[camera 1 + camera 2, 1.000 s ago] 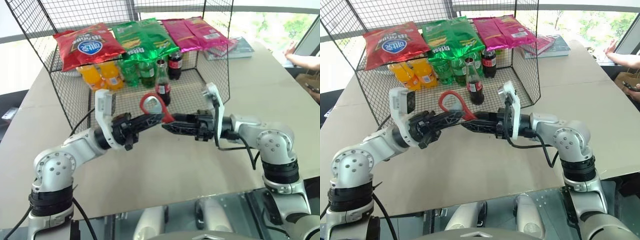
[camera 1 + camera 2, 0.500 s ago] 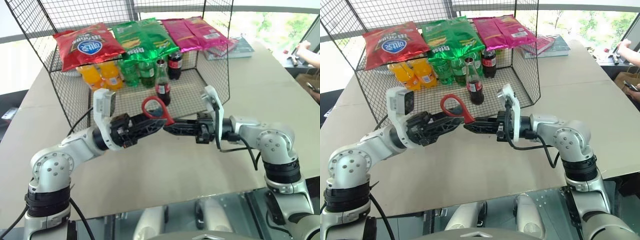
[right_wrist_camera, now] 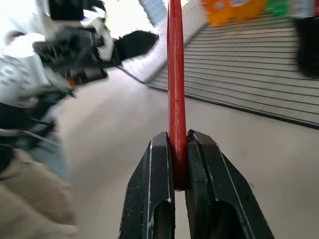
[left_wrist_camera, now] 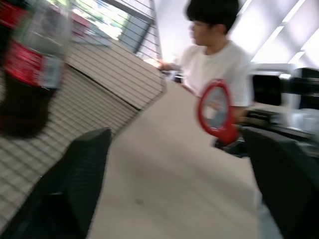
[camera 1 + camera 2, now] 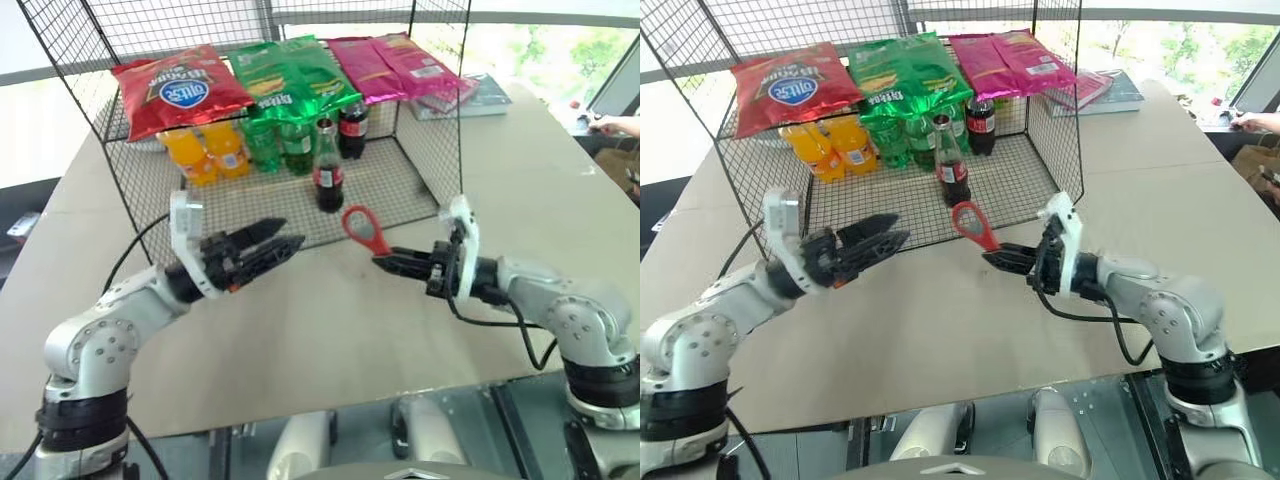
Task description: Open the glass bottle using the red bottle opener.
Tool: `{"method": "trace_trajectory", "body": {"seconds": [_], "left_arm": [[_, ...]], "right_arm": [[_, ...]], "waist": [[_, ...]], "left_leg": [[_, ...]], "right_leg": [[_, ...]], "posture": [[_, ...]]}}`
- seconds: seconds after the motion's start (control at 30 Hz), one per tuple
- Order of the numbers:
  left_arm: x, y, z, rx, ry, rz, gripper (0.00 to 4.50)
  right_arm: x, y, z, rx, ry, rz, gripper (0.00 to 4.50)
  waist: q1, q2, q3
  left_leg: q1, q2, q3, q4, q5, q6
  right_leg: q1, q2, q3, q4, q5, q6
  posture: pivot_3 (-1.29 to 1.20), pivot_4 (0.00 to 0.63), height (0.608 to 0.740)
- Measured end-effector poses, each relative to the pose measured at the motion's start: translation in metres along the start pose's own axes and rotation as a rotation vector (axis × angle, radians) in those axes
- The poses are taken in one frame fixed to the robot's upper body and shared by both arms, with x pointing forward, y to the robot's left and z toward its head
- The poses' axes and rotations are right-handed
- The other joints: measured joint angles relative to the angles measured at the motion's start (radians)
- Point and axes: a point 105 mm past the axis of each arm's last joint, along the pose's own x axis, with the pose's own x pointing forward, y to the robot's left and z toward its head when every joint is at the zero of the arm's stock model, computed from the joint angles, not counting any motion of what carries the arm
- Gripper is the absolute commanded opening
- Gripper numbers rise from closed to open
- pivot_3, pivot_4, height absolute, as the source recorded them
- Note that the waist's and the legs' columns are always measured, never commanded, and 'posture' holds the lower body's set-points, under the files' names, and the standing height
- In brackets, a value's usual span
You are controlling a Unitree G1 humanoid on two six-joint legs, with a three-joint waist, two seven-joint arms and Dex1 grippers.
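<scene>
Two end effectors over the tan surface [image 5: 330, 330], well apart from each other. Right end effector [image 5: 380, 263] clamped tight on the tapering handle of the red bottle opener [image 5: 366, 230], loop head raised up and tilted toward the wire cage [image 5: 420, 170]; in the right wrist view, opener edge-on and pinched between the two black fingers [image 3: 154, 199]. Left end effector [image 5: 285, 240] spread wide, holding nothing, fingers pointing toward the opener with a clear gap between. In the left wrist view, both black fingers [image 4: 79, 174] far apart at the frame sides, red loop of the opener seen between them, and a person in a white T-shirt [image 4: 219, 64] behind it. Glass bottle [image 5: 328, 170] upright on the mesh floor inside the cage, near the open front edge, beyond the opener and not touched by either end effector; dark drink, red label band, narrow clear neck. Behind it, a squatter dark cola bottle [image 5: 351, 128], green bottles [image 5: 280, 145] and orange drink bottles [image 5: 205, 152]. Along the back of the cage, a red snack bag [image 5: 178, 92], a green snack bag [image 5: 285, 75] and pink snack bags [image 5: 395, 62]. Books [image 5: 470, 95] flat on the surface beyond the cage on the right. A person's hand [image 5: 612, 124] at the far right edge.
</scene>
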Motion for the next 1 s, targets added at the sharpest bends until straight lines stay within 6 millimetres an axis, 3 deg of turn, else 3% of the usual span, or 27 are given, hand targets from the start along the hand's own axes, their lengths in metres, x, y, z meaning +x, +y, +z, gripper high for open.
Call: {"method": "trace_trajectory", "body": {"seconds": [0.33, 0.7, 0.83, 0.87, 1.0], "left_arm": [[0.081, 0.052, -0.004, 0.323, -0.007, 0.277, 4.47], [0.136, 0.090, 0.001, 0.383, 0.001, 0.396, 4.47], [0.148, 0.088, -0.003, 0.376, -0.012, 0.349, 2.80], [0.148, 0.087, -0.004, 0.378, -0.016, 0.331, 2.58], [0.148, 0.080, -0.009, 0.392, -0.013, 0.251, 2.58]], "right_arm": [[-0.014, -0.017, 0.007, -0.108, -0.053, -0.200, 0.00], [-0.021, -0.011, 0.004, -0.130, -0.070, -0.251, 0.00], [-0.023, -0.008, 0.003, -0.133, -0.072, -0.267, 0.00], [-0.024, -0.009, 0.002, -0.129, -0.072, -0.270, 0.00], [-0.026, -0.011, 0.001, -0.124, -0.073, -0.296, 0.00]], "waist": [[0.015, -0.001, 0.000], [0.020, -0.001, 0.000], [0.017, -0.001, 0.000], [0.017, -0.001, 0.000], [0.018, -0.001, 0.000]], "left_leg": [[-0.001, -0.003, 0.000, 0.000, 0.000, 0.000], [-0.003, -0.004, 0.000, 0.001, -0.001, 0.001], [-0.003, -0.004, -0.001, 0.001, -0.001, 0.002], [-0.003, -0.004, -0.001, 0.001, -0.001, 0.002], [-0.003, -0.004, -0.001, 0.001, -0.001, 0.002]], "right_leg": [[0.000, 0.000, 0.000, 0.000, 0.001, 0.002], [0.000, -0.001, -0.002, 0.000, 0.001, 0.003], [0.000, -0.002, -0.002, 0.000, 0.001, 0.004], [0.000, -0.002, -0.002, 0.000, 0.001, 0.004], [0.000, -0.002, -0.002, 0.000, 0.001, 0.004]], "posture": [[0.00, 0.150, 0.740], [0.00, 0.150, 0.740], [0.00, 0.150, 0.740], [0.00, 0.150, 0.740], [0.00, 0.150, 0.740]]}}
